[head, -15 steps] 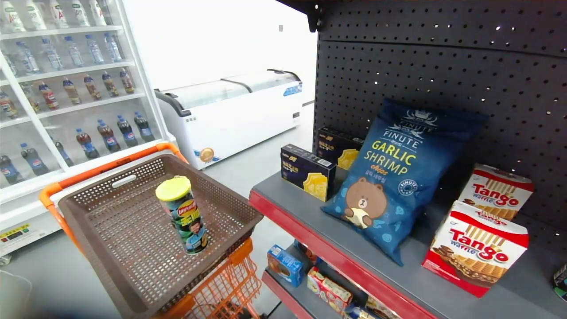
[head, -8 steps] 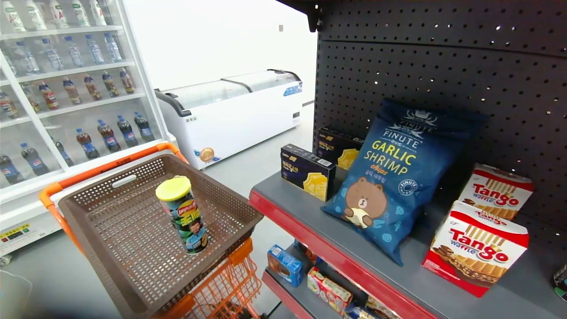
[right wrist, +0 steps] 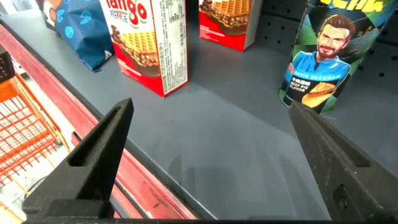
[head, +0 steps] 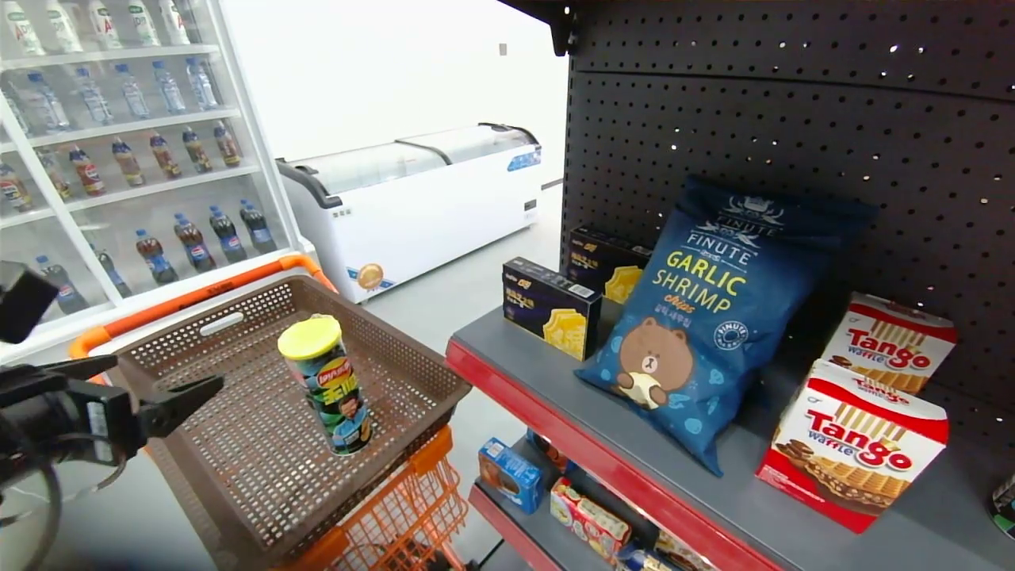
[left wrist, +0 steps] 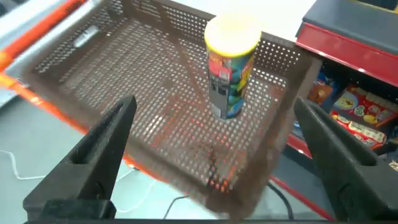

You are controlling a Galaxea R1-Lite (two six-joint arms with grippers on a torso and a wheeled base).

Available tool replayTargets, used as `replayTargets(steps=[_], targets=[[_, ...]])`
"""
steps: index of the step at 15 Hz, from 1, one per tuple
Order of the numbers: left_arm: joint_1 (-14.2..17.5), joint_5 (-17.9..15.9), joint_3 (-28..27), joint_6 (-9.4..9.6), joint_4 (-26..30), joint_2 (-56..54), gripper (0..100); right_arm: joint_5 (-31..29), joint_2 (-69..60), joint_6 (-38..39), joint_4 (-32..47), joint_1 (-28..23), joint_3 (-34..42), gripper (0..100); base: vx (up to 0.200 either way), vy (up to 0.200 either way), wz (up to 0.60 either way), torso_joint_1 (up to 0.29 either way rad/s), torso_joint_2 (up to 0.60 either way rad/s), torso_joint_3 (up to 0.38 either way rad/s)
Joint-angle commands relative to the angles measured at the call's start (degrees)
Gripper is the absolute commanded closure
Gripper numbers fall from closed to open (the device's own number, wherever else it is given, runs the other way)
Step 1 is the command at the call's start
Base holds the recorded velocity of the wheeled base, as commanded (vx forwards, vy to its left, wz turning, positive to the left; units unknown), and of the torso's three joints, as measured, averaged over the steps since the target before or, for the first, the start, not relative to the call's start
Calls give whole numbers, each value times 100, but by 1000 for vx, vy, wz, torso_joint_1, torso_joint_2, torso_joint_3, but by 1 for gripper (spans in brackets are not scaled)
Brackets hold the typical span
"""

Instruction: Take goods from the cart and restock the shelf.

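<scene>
— Head view first: how does the left arm sit?
— It comes in from the left edge, roughly level. The left gripper (head: 165,373) points across the near rim of the brown perforated plastic basket (head: 238,444) atop the orange wire cart (head: 388,515). Its fingers are spread wide, holding nothing.
— And the goods?
— A tall cylindrical chip can with a yellow lid (head: 327,387) stands upright mid-basket, apart from the fingertips. To the right, the grey shelf with a red front edge (head: 547,388) carries two dark boxes (head: 551,305), a blue snack bag (head: 698,333) and two red-and-white wafer boxes (head: 852,444).
— Left wrist view?
— The two black fingers flank the can, which stands farther off — no contact.
— Right wrist view?
— The right gripper (right wrist: 211,106) hangs low over the grey shelf, fingers parted and empty. Another can (right wrist: 323,56) stands just beyond one finger, with a wafer box (right wrist: 149,43) near the other.
</scene>
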Motion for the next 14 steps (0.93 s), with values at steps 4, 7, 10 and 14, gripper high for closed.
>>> replayTargets(steps=[4,7,10,14], targets=[[-310,-177,-130,-1,-1544,2532,0,-2,0,0,-2,2,0,0,0,0,0,0,0,0],[-503,-186,-139,-10,-2186,3103,0,-2,0,0,-2,2,0,0,0,0,0,0,0,0],[-609,-80,-60,7,-2774,3552,0,-2,0,0,-2,2,0,0,0,0,0,0,0,0],[-635,-36,230,25,-3996,4184,0,-2,0,0,-2,2,0,0,0,0,0,0,0,0]])
